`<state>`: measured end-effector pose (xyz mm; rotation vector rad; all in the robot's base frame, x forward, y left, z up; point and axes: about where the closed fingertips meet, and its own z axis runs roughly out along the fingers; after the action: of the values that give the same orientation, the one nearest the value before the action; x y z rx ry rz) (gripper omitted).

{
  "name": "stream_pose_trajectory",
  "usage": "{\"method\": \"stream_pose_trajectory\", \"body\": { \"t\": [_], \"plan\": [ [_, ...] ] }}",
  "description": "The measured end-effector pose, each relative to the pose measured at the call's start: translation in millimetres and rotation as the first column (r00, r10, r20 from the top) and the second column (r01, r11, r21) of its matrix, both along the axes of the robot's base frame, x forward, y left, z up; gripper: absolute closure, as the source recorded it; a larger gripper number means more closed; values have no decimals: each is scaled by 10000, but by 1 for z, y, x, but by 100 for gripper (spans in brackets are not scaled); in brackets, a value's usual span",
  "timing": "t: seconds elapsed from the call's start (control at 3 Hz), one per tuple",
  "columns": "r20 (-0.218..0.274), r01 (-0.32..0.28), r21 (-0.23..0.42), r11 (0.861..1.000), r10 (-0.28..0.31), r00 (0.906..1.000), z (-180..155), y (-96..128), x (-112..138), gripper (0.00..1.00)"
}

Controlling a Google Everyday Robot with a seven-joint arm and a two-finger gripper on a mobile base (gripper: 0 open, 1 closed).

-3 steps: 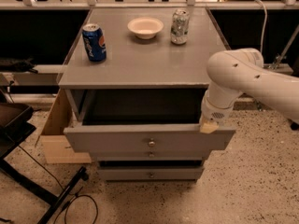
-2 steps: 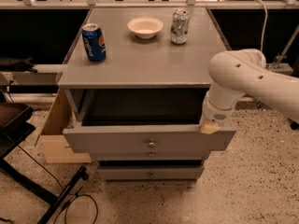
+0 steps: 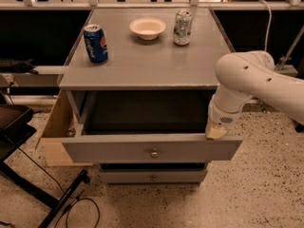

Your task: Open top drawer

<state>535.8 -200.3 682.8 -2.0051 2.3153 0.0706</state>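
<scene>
The wide grey flat-fronted top drawer [image 3: 152,148] stands pulled well out of the grey square-topped bench [image 3: 147,68], its deep dark box open to view and its small round metal knob [image 3: 154,153] at the centre of the front. The robot's tan-tipped hand [image 3: 216,132] sits at the right end of the drawer front's upper edge, touching it, hung from the thick white jointed arm [image 3: 251,80] that reaches in from the right. Whether the hand is released or clenched cannot be told. Below the open drawer a narrower grey lower drawer [image 3: 153,176] with a like knob sits only slightly forward. On the bench top stand a blue cola can [image 3: 95,43] near the left edge, a shallow white round bowl [image 3: 147,28] toward the back centre, and a silver and green drink can [image 3: 182,27] just right of the bowl, all apart from each other. A pale wooden side panel [image 3: 57,122] shows at the bench's left, above the speckled stone floor [image 3: 266,189].
</scene>
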Motion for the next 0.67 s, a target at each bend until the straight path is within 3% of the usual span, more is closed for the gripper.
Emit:
{"method": "stream_pose_trajectory", "body": {
  "t": [0.67],
  "plan": [
    [0, 0, 0, 10000, 0, 10000, 0, 0, 0, 27]
  ]
}}
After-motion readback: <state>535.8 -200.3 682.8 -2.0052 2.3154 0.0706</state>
